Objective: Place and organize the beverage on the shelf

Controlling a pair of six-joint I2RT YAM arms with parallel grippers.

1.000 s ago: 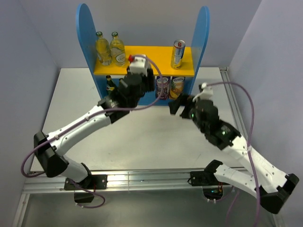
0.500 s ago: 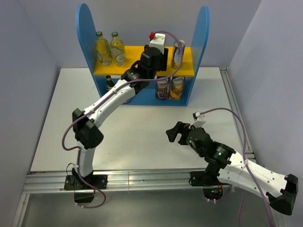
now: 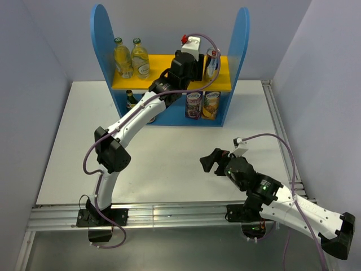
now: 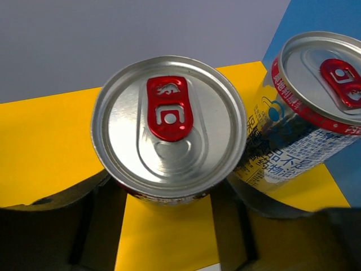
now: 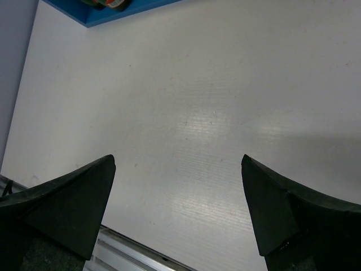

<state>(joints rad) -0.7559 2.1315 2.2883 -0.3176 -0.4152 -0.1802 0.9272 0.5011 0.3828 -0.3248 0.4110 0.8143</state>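
The blue shelf (image 3: 101, 34) has a yellow upper board (image 3: 135, 83). My left gripper (image 3: 190, 66) is over that board, opening around a blue-silver can (image 4: 169, 124) with a red tab. The can stands between my fingers (image 4: 101, 195) and is hidden under the wrist in the top view. A second can (image 3: 211, 63) stands right beside it (image 4: 316, 113), near the right panel. Two pale-yellow bottles (image 3: 122, 59) (image 3: 140, 58) stand at the board's left end. A dark green bottle (image 3: 131, 100) shows on the lower tier. My right gripper (image 3: 211, 161) is open and empty above the table (image 5: 177, 186).
A purple container (image 3: 193, 105) and a yellow fruit-printed one (image 3: 211, 105) stand on the lower tier at the right. The shelf's right panel (image 3: 242, 34) is close to the cans. Grey walls stand on both sides. The metal rail (image 5: 130, 254) runs along the table's front edge.
My left arm moved in over the upper board, stopping beside the standing can. My right arm drew back from the shelf toward the table's near side.
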